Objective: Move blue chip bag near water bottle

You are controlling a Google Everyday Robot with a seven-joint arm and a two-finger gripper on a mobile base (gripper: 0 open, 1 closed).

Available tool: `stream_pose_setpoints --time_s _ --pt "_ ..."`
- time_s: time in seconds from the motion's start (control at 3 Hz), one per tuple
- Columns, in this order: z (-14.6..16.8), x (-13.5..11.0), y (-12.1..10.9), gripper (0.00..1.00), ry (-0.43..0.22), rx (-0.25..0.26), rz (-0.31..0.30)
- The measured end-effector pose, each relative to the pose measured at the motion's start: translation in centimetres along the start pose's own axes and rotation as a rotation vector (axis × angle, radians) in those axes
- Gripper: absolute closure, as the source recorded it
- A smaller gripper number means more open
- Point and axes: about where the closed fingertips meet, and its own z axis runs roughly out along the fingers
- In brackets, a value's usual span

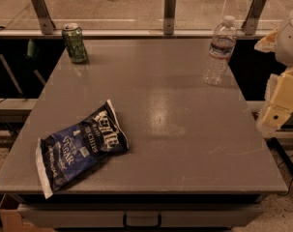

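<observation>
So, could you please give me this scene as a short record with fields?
blue chip bag: lying flat, front-left of table
water bottle: upright, capped, back-right
green can: upright, back-left corner
gripper: beyond the table's right edge, apart from all items
task status: bag far from bottle, not yet moved

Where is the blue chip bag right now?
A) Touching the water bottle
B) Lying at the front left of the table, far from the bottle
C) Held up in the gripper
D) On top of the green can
B: the blue chip bag lies flat near the front left corner of the table, the water bottle stands at the back right, and the gripper is off beside the table's right edge.
</observation>
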Motion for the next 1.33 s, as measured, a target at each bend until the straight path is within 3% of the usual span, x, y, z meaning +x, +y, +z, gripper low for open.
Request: stream_pose_setpoints --time_s 0.33,0.67,1.0,1.33 --pt "0.0 0.0 0.0 0.00 0.000 0.000 0.000" --pt "0.9 -2.2 -0.2 0.00 -0.041 -0.022 -0.054" --pt "3.8 -8.9 1.4 0.00 -0.151 -0.084 -0.179" --pt "7.2 -17.8 4.6 0.00 -0.304 -0.158 -0.317"
